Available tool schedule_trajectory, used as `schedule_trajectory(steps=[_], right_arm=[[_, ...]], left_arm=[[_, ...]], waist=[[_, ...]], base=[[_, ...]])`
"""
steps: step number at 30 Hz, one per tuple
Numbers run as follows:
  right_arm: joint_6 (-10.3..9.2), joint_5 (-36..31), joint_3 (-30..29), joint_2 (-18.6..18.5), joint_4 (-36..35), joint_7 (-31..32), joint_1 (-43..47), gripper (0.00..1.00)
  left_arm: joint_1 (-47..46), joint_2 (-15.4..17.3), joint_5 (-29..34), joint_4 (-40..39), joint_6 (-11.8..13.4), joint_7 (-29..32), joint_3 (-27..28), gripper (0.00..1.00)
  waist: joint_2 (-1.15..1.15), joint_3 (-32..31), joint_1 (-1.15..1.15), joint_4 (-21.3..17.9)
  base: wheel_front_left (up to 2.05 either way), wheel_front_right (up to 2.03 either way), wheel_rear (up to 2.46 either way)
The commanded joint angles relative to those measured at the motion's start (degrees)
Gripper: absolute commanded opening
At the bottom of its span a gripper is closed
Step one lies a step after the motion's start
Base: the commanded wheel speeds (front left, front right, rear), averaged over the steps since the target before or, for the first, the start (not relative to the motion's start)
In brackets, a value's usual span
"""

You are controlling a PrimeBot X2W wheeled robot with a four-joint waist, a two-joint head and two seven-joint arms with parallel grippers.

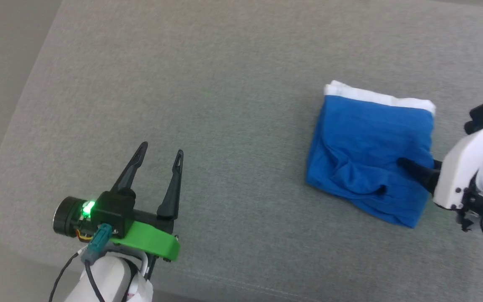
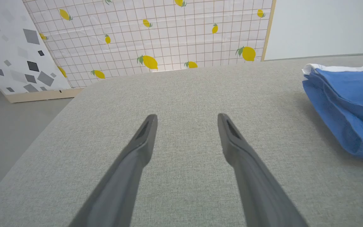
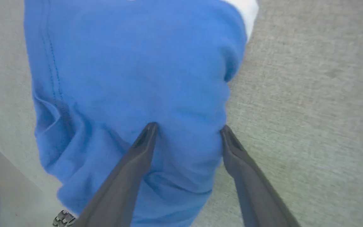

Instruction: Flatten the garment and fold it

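Note:
The garment (image 1: 367, 142) lies folded into a compact blue rectangle at the right of the grey padded surface (image 1: 224, 84), with its white trim along the far edge. My right gripper (image 1: 407, 164) reaches in from the right, its fingers over the garment's right side. The right wrist view has that gripper (image 3: 189, 126) open, one tip over the creased blue fabric (image 3: 131, 78) and the other just off its right edge. My left gripper (image 1: 161, 149) stands open over bare surface at the lower left, well apart from the garment (image 2: 351, 104), with nothing between its fingers (image 2: 187, 116).
The surface has a rounded corner (image 1: 2, 180) at the left, with pale floor beyond it. Past the far edge stand a lemon-print grid panel (image 2: 169, 31), a grey diamond-print panel (image 2: 11, 47) and a plain white board (image 2: 326, 25).

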Motion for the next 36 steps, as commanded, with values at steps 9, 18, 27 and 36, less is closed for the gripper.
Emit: schedule_trajectory(steps=[9, 18, 27, 36], right_arm=[[0.21, -8.7, -1.9, 5.3, 6.0, 1.1, -1.9, 1.0], [0.21, -10.4, 7.9, -2.0, 4.5, -7.5, -1.3, 0.0], [0.21, -4.7, 24.6, -22.6, -4.1, -10.8, -5.2, 0.0], [0.21, -0.3, 30.8, -43.2, -5.7, -15.3, -7.6, 0.0]], left_arm=[[-2.3, -1.3, 1.3, 1.2, -0.6, -0.8, -0.3, 1.0], [-1.8, -1.7, 1.5, 2.5, -0.9, -0.9, -0.3, 1.0], [0.0, -0.8, 1.0, 1.6, -1.0, -0.9, 0.2, 1.0], [-0.6, -0.1, 1.2, -1.7, -1.0, -0.9, 0.4, 1.0]], waist=[[0.0, 3.6, 0.0, 4.1], [0.0, 1.1, 0.0, 1.8], [0.0, -0.1, 0.0, -5.6], [0.0, 5.2, 0.0, -11.6]], base=[[0.0, 0.0, 0.0], [0.0, 0.0, 0.0], [0.0, 0.0, 0.0], [0.0, 0.0, 0.0]])
